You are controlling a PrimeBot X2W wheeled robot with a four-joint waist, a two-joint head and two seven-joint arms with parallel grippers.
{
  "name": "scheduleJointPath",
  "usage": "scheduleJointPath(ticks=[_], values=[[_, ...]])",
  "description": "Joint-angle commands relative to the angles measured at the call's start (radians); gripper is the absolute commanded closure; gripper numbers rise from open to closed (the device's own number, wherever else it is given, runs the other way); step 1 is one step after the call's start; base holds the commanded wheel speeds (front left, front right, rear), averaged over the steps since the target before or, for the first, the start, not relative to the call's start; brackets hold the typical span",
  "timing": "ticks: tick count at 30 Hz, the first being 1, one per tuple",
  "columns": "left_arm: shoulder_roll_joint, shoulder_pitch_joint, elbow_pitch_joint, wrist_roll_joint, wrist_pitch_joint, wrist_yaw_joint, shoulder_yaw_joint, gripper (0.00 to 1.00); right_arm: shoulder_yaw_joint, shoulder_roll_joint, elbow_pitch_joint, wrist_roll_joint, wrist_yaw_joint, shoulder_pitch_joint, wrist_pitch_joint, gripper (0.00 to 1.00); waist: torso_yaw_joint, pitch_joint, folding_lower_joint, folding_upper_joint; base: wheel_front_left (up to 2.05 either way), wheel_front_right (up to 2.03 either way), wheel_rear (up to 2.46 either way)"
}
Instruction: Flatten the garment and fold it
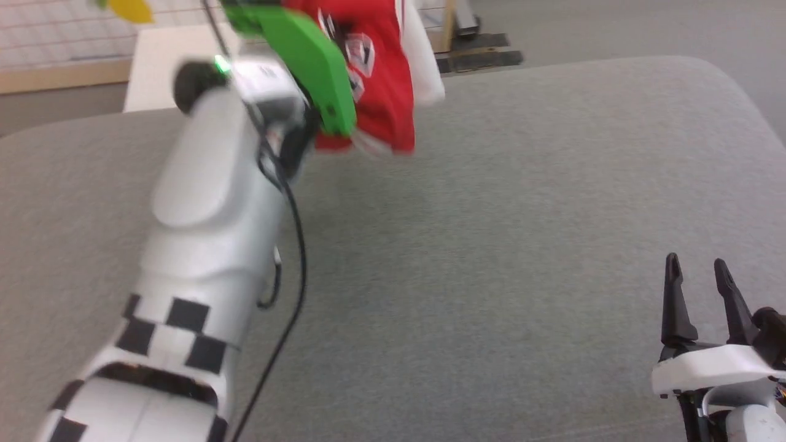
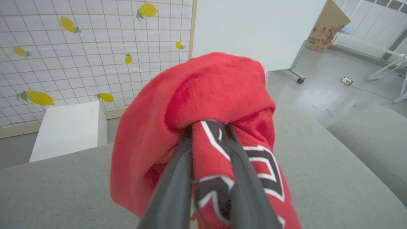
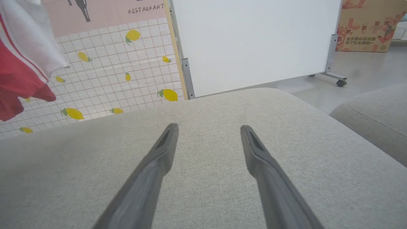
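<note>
The garment [image 1: 381, 73], red with a white sleeve and dark white-outlined lettering, hangs bunched in the air above the far part of the grey cushion [image 1: 491, 245]. My left gripper [image 2: 210, 127] is shut on a fold of the garment [image 2: 210, 95], its dark fingers [image 2: 178, 178] pinching the printed cloth. In the head view the left arm reaches up at the left and its fingertips are hidden behind the green wrist part. My right gripper [image 1: 697, 264] stands open low at the right, nothing between its fingers [image 3: 159, 159]. A corner of the garment [image 3: 19, 70] hangs at the right wrist view's left edge.
Beyond the cushion's far edge are a white box [image 2: 68, 127], a lemon-patterned grid wall [image 2: 79, 47], a white board on wheels [image 3: 254, 41] and a cardboard box [image 2: 326, 28]. A second grey cushion [image 3: 375, 117] lies to the right across a gap.
</note>
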Motion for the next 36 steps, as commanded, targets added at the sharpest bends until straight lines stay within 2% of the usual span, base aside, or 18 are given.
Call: scheduleJointPath(ticks=[1, 6, 10, 14, 19, 20, 21, 29, 33, 36], values=[[-0.003, 0.040, 0.023, -0.001, -0.001, -0.005, -0.026, 1.00, -0.003, 0.001, -0.002, 0.008, -0.002, 0.015, -0.005, 0.00, -0.059, -0.007, 0.0001, -0.0001, 0.00, 0.00, 0.00], [-0.009, 0.129, 0.122, -0.017, 0.032, -0.006, -0.116, 1.00, -0.008, 0.001, -0.007, 0.016, -0.002, 0.019, -0.005, 0.00, -0.071, 0.016, 0.0001, -0.0001, 0.00, 0.00, 0.00], [-0.010, 0.200, 0.180, -0.051, 0.099, -0.003, -0.215, 1.00, -0.007, 0.001, -0.012, 0.021, -0.002, 0.016, -0.005, 0.00, -0.069, 0.034, 0.0001, -0.0001, 0.00, 0.00, 0.00], [-0.010, 0.259, 0.207, -0.117, 0.186, 0.015, -0.293, 1.00, 0.001, 0.001, -0.010, 0.024, -0.002, 0.007, -0.005, 0.00, -0.057, 0.043, 0.0001, -0.0001, 0.00, 0.00, 0.00], [-0.010, 0.277, 0.190, -0.179, 0.214, 0.041, -0.340, 1.00, 0.010, 0.001, -0.010, 0.028, -0.002, 0.003, -0.005, 0.00, -0.032, 0.043, 0.0001, -0.0001, 0.00, 0.00, 0.00], [-0.010, 0.272, 0.182, -0.189, 0.203, 0.050, -0.343, 0.78, 0.011, 0.001, -0.011, 0.028, -0.002, 0.004, -0.005, 0.00, -0.025, 0.040, 0.0001, -0.0001, 0.00, 0.00, 0.00], [-0.010, 0.268, 0.178, -0.199, 0.200, 0.055, -0.344, 0.00, 0.012, 0.001, -0.012, 0.028, -0.002, 0.005, -0.005, 0.00, -0.019, 0.038, 0.0001, -0.0001, 0.00, 0.00, 0.00], [-0.010, 0.212, 0.071, -0.370, 0.094, 0.081, -0.249, 0.00, 0.003, 0.001, -0.008, 0.028, -0.002, 0.023, -0.005, 0.00, 0.050, -0.004, 0.0001, -0.0001, 0.00, 0.00, 0.00], [0.007, 0.185, 0.022, -0.401, -0.022, 0.086, -0.169, 0.00, 0.001, 0.001, -0.010, 0.030, -0.002, 0.029, -0.005, 0.00, 0.084, -0.021, 0.0001, -0.0001, 0.00, 0.00, 0.00], [0.054, 0.181, -0.010, -0.378, -0.146, 0.100, -0.122, 0.00, 0.003, 0.001, -0.014, 0.033, -0.002, 0.030, -0.005, 0.00, 0.104, -0.031, 0.0001, -0.0001, 0.00, 0.00, 0.00]])
